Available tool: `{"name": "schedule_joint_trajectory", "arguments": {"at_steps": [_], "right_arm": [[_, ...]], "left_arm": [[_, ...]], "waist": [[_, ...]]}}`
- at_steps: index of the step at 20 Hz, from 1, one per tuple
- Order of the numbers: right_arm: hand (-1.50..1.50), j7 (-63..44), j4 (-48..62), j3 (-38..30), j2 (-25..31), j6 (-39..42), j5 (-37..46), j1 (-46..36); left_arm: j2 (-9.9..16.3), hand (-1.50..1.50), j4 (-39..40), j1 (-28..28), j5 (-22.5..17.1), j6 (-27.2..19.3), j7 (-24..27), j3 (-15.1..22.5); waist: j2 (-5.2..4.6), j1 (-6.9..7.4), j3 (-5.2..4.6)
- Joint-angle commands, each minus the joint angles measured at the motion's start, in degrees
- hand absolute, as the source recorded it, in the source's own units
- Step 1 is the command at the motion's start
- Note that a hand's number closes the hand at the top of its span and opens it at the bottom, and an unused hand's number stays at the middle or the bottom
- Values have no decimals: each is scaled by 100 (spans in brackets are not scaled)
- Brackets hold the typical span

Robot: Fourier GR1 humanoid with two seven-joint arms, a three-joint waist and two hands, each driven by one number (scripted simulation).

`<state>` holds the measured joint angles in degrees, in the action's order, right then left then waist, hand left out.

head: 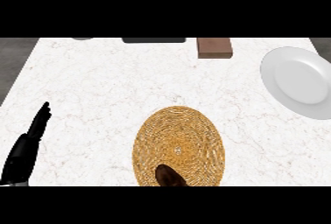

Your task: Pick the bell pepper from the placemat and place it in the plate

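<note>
White marble-look counter [116,87] seen from above. Round woven placemat [179,146] sits low centre. A dark brown object [169,176] lies on the mat's near edge, partly cut off by the view's lower edge; can't tell if it's the bell pepper. White plate [301,81] at far right, well apart from the mat. Left hand [29,146] rests at the left edge w/ fingers straight, together, holding nothing. Brown block [214,47] & a dark item [154,40] along the far edge.

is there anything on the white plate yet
No, the white plate at the counter's right edge is bare, with no bell pepper on it.
</note>
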<state>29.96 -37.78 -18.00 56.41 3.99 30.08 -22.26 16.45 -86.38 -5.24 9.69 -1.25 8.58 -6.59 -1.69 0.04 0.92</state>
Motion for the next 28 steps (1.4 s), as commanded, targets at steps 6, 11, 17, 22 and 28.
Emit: {"name": "schedule_joint_trajectory", "arguments": {"at_steps": [6,11,17,22,28], "right_arm": [[150,2432,943,-870,692,288,-724,-310],[150,3025,1392,-723,786,831,-669,-772],[150,2977,1668,-436,376,821,-537,-1297],[150,2435,1981,-77,417,1236,-230,-2025],[150,2076,2149,541,-361,824,386,-2483]], "left_arm": [[-4,0,76,147,100,-26,13,55],[-24,0,105,513,153,36,-265,176],[37,0,22,104,89,218,-74,166],[-197,0,81,236,304,-41,25,316],[-22,0,127,361,214,133,-107,171]], "waist": [[42,159,-16],[34,298,-41],[77,356,-62],[64,356,-71],[64,352,-75]]}}
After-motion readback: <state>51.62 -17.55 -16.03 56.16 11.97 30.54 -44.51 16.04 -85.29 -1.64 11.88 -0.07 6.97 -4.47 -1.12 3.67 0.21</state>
